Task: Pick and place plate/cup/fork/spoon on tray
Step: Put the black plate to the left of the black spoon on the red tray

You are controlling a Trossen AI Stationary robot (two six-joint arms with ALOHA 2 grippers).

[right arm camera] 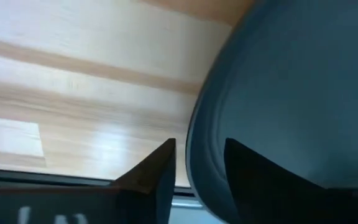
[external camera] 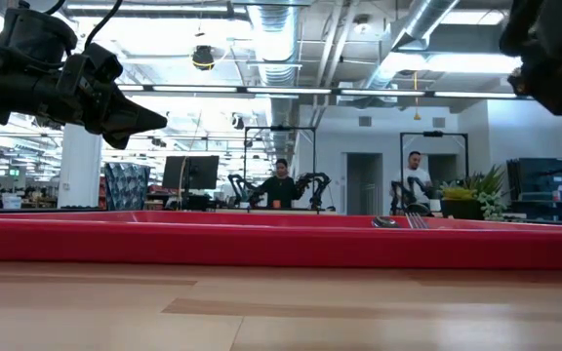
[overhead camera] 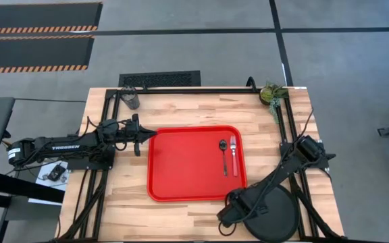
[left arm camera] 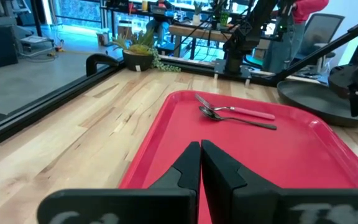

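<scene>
The worktop (overhead camera: 181,118) is a pale wooden butcher-block slab with a black metal frame running along its edges. A red tray (overhead camera: 188,165) lies flat on it near the middle, toward the front edge. A round dark plate (overhead camera: 272,212) lies at the front right corner, just beside the tray. A dark cup (overhead camera: 131,98) stands near the back left corner, and a small green potted plant (overhead camera: 273,94) stands at the back right corner.
</scene>
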